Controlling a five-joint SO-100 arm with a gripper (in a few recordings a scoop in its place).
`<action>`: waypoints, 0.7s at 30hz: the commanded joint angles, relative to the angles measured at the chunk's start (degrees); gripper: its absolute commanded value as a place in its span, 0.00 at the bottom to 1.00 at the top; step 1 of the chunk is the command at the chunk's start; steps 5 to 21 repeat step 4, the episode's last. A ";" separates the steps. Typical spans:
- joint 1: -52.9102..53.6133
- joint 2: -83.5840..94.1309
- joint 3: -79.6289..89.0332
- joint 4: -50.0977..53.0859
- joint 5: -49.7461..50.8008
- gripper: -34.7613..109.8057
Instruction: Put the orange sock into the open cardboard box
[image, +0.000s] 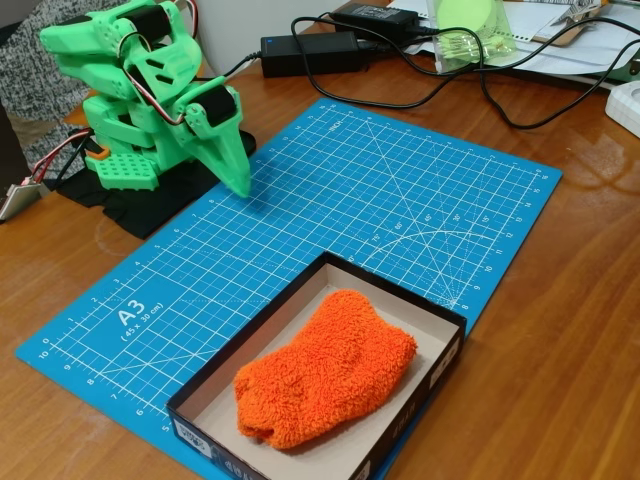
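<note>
The orange sock (325, 370) is a plush, fuzzy lump lying flat inside the open cardboard box (440, 318), a shallow tray with black outer walls and a pale floor at the front of the blue mat. My green gripper (238, 180) is folded back near the arm's base at the upper left, tip pointing down at the mat's back-left edge, well away from the box. Its fingers look closed together with nothing held.
A blue A3 cutting mat (330, 210) covers the wooden table. Black power bricks (310, 52) and looping cables (480, 90) lie behind it, with a green plastic object (470, 30) and papers at the back right. A black cloth (160, 205) sits under the arm's base.
</note>
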 joint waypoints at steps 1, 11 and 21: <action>1.23 0.88 -0.09 -0.35 0.09 0.24; 1.58 0.88 -0.09 -0.35 0.35 0.24; 1.58 0.88 -0.09 -0.35 0.35 0.24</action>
